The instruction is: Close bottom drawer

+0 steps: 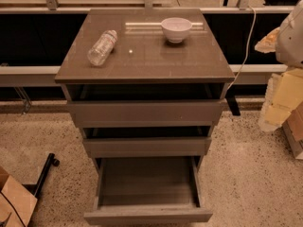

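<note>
The bottom drawer [147, 215] of a grey-brown cabinet [142, 56] stands pulled far out toward me. Its plain flat front panel is near the lower edge of the camera view. Its long box [147, 181] is open to view with nothing in it. My gripper is partly in view. A white rounded part of my arm [292, 32] and my yellowish gripper fingers show at the upper right edge, well away from the drawer.
The top drawer [146, 112] and middle drawer [147, 146] are each partly open above it. A clear bottle [102, 47] lies on the cabinet top, beside a white bowl [176, 29]. Cardboard [14, 202] and a black bar [45, 171] lie left; my yellowish gripper fingers are at right.
</note>
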You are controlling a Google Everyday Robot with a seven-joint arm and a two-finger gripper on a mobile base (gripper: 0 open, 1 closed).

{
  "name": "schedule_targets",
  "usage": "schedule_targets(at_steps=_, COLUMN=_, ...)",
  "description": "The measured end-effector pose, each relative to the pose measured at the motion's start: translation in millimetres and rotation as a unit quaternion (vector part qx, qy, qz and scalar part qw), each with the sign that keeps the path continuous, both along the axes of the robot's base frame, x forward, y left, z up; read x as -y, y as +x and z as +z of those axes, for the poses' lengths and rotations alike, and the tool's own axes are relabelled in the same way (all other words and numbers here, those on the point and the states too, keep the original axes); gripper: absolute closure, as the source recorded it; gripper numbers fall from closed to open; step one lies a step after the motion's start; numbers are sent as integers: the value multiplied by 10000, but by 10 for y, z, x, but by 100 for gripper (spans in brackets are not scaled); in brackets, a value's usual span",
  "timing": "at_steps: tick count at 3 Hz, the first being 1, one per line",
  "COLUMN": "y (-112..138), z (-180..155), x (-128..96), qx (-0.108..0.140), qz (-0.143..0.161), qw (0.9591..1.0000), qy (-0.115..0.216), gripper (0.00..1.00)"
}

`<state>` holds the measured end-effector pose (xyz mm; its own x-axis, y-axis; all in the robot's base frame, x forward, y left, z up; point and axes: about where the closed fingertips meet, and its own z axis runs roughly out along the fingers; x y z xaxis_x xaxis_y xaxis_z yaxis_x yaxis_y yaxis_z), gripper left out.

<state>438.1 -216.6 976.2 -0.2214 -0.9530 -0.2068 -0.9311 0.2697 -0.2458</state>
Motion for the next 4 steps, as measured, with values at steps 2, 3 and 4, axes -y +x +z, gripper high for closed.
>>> schedule_targets(at_steps=2, y=3, z=14, x=-6, qx=37, qz=5, qw=10000, qy=4, gripper=10)
schedule_targets(at_steps=3, y=42, z=-118, x=-44, qx=-6, qz=160, qw=9999, qy=28, gripper=35)
schedule_targets(at_steps=4, y=74, z=-360, x=-75, qx=-75, qz=373, qw=9992, qy=99, gripper=58)
